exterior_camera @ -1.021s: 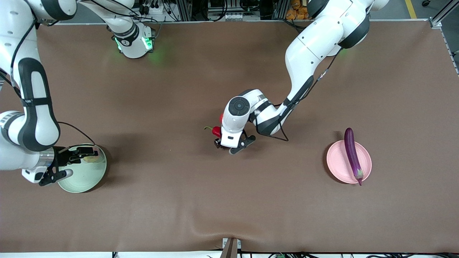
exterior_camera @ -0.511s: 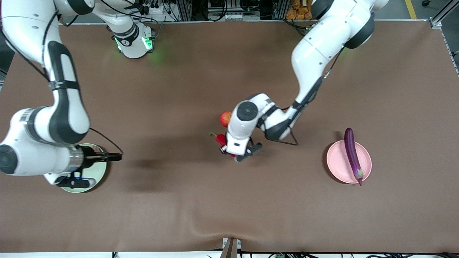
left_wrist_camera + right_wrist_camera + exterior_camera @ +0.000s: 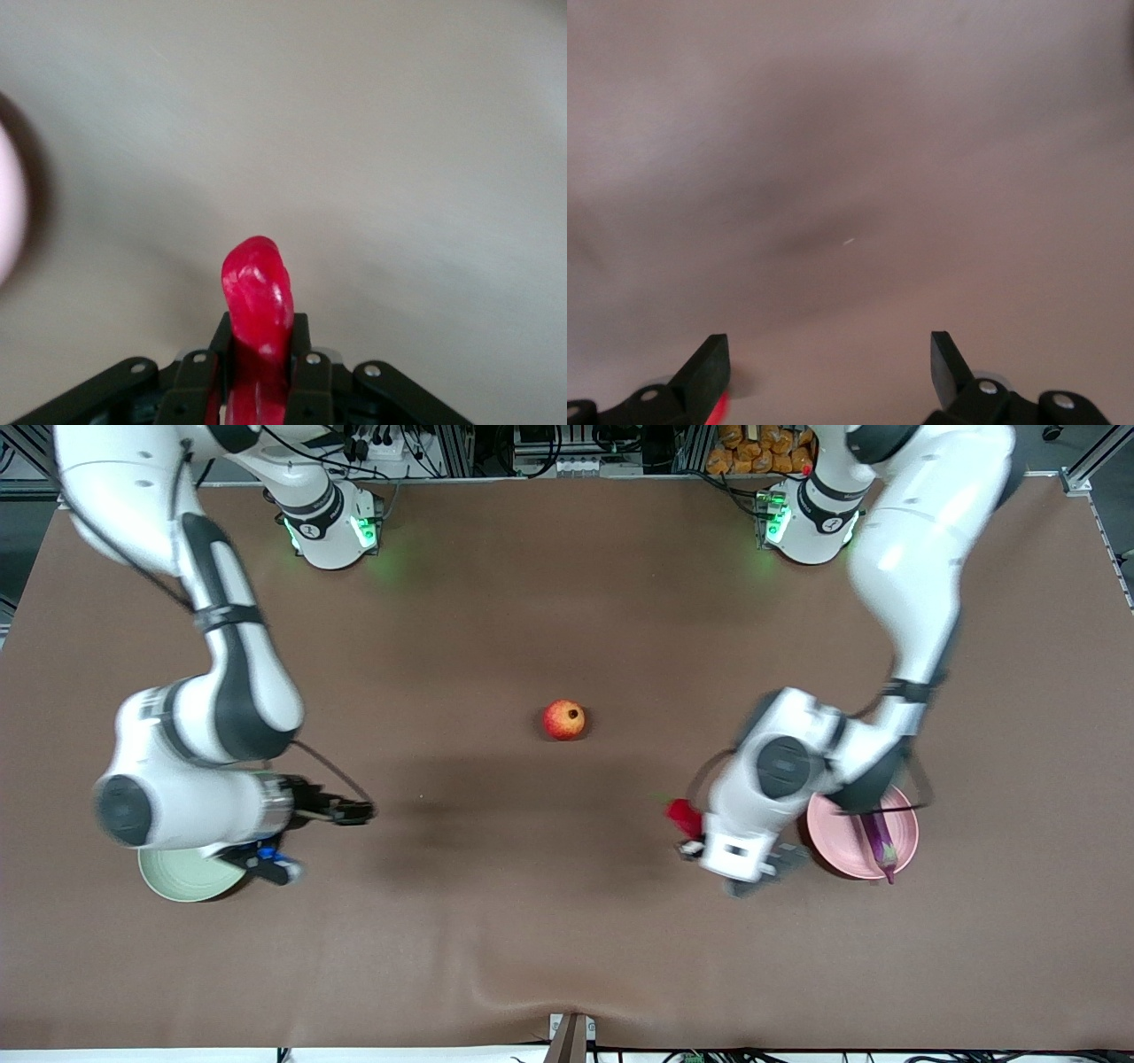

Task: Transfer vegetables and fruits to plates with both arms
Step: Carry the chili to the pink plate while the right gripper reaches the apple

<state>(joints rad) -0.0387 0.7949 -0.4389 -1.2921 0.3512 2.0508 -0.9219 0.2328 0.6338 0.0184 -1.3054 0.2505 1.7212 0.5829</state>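
Note:
My left gripper (image 3: 693, 841) is shut on the red chili pepper (image 3: 680, 813) and holds it above the table beside the pink plate (image 3: 833, 849). In the left wrist view the chili (image 3: 257, 283) sticks out between the fingers of the left gripper (image 3: 260, 335). The purple eggplant (image 3: 879, 849) lies on the pink plate, mostly hidden by the left arm. The red-orange fruit (image 3: 564, 719) sits at mid-table. My right gripper (image 3: 354, 812) is open and empty over bare table (image 3: 828, 363), beside the mint green plate (image 3: 177, 879). The pale ribbed fruit is hidden.
The brown table cloth (image 3: 532, 921) has a raised fold at the edge nearest the front camera. The right arm's wrist covers most of the green plate. The pink plate's rim (image 3: 7, 212) shows at the edge of the left wrist view.
My left gripper has carried the chili from mid-table toward the pink plate, uncovering the red-orange fruit. My right gripper has swung off the green plate toward mid-table.

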